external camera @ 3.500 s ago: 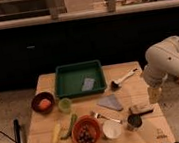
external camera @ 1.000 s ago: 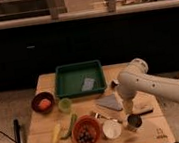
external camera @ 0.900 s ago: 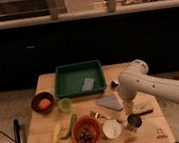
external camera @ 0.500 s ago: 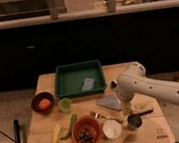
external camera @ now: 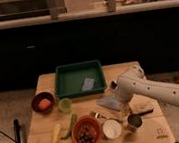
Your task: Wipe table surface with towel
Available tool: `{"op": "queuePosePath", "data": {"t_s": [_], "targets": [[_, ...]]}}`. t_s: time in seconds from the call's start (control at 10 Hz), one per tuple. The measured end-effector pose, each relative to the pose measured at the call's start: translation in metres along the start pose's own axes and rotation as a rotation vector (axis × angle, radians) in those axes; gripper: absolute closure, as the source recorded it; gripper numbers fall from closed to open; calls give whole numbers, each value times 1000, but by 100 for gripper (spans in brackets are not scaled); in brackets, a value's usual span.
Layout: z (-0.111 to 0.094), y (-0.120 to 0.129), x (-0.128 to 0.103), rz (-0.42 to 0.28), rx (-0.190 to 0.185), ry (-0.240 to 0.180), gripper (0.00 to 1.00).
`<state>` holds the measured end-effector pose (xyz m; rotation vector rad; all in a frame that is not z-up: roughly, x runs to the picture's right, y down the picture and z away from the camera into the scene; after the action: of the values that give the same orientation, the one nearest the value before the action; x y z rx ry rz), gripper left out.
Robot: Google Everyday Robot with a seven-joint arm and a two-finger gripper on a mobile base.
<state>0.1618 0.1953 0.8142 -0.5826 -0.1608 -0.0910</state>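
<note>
Since the earliest frame, the arm has been swung in from the right edge toward the centre. Just right of centre, the gripper (external camera: 123, 110) is lowered over the table surface (external camera: 43, 85), its jaws spread wide with nothing held. The towel (external camera: 108, 102) is laid flat just to its left, below the green tray (external camera: 77, 66). A white cup (external camera: 112, 129) and a dark cup (external camera: 135, 122) are seen lower down.

Cam high, facing table surface (external camera: 153, 122)
</note>
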Motion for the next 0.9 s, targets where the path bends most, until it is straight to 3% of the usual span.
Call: {"op": "queuePosePath", "data": {"t_s": [0.9], "targets": [[26,0,0,4,-37,-51,20]]}}
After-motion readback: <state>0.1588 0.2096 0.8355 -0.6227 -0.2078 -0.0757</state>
